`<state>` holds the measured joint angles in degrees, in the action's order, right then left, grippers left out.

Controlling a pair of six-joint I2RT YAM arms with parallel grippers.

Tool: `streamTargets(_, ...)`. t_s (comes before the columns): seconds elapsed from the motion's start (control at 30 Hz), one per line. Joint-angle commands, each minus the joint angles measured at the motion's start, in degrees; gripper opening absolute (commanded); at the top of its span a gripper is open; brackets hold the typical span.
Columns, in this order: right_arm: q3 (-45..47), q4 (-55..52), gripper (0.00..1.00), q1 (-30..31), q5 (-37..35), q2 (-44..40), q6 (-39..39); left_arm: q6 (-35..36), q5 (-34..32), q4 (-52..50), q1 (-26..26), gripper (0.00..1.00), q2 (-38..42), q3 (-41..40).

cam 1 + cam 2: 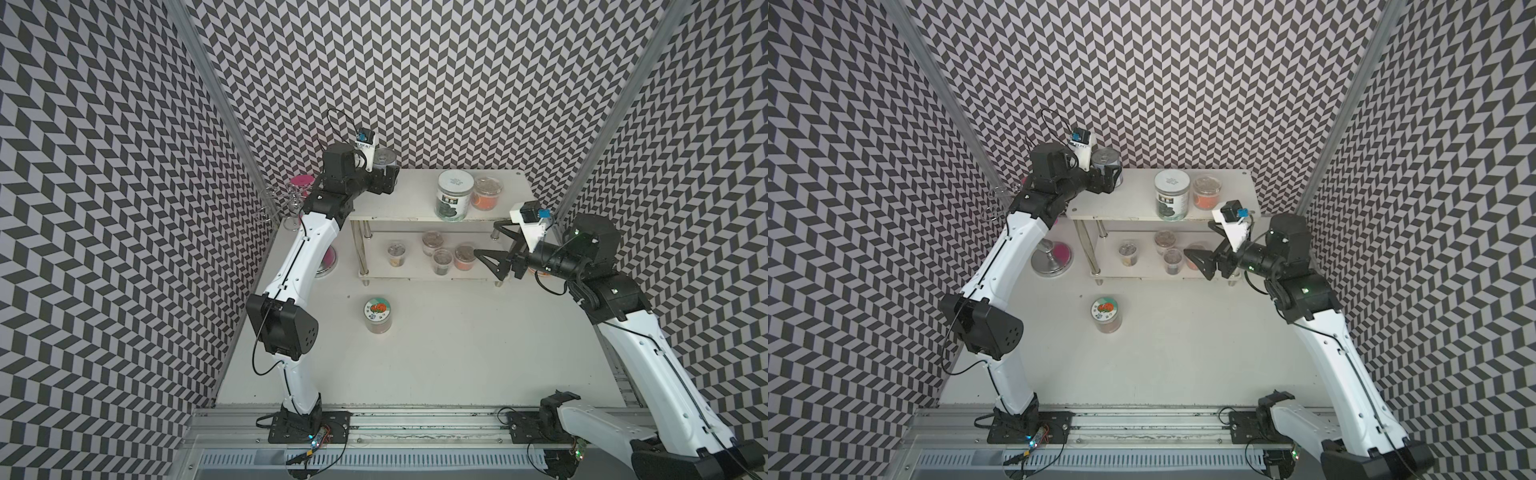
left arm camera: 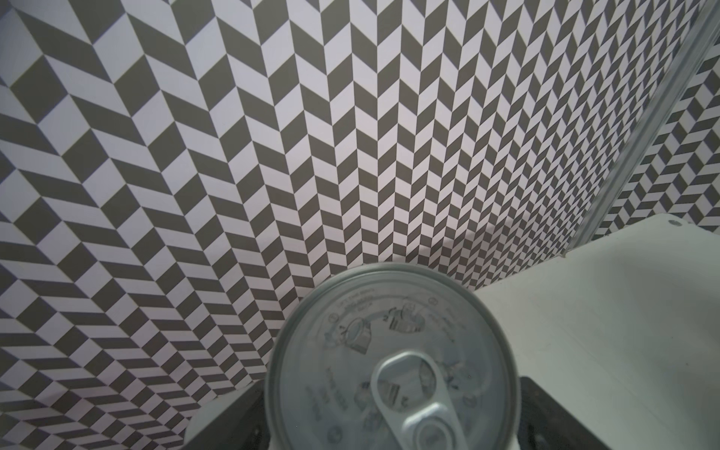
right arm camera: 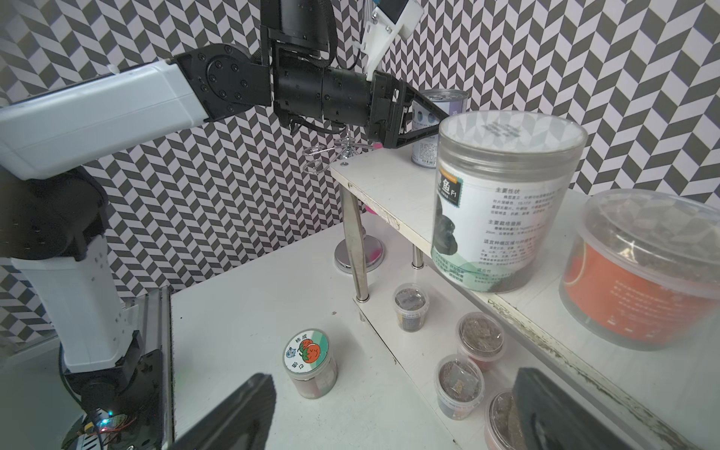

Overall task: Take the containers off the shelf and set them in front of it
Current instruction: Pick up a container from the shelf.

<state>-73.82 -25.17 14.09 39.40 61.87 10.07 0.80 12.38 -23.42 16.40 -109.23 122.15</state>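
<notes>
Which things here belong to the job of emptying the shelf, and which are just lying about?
Job: white two-tier shelf; silver tin can; tall white-lidded clear jar; clear jar with teal-orange picture lid; short clear plastic tub, upper tier; four short clear plastic tubs, lower tier.
Lying about: pink cup; curvy chrome wire stand.

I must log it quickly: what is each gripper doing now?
Left gripper: jaws on either side of the can, grip cannot be told.
Right gripper: open, holding nothing.

white shells over black joints on the left arm (image 1: 297, 262) and right arm (image 1: 652, 365); thin black cables run along both; perforated black elbow housing (image 1: 291, 328); blue-tabbed white camera mount (image 1: 530, 222)
</notes>
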Motion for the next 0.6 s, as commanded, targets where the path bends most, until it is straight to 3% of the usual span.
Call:
streamTargets(0.0, -0.67, 3.21, 1.00, 0.38, -0.65, -0.11, -0.40, -1.31, 2.88, 2.26, -0.12, 0.94, -0.72, 2.12)
streamTargets(0.1, -0.55, 3.11, 0.99, 0.37, -0.98, -0.10, -0.31, -1.22, 3.08, 3.49, 0.00, 0.91, -1.06, 1.97)
streamTargets(0.23, -0.36, 3.36, 0.99, 0.37, -1.16, -0.08, -0.48, -0.47, 2.85, 4.12, 0.29, 0.74, -0.69, 1.65)
streamTargets(0.43, -0.11, 3.67, 1.00, 0.40, -1.25, -0.34, -0.49, 0.62, 1.46, 8.47, 0.71, 0.73, 4.37, -4.47)
streamTargets(0.57, 0.26, 3.81, 1.00, 0.38, -0.90, -0.57, -0.67, 1.53, 1.04, 6.24, 1.77, 0.72, 7.60, -5.81)
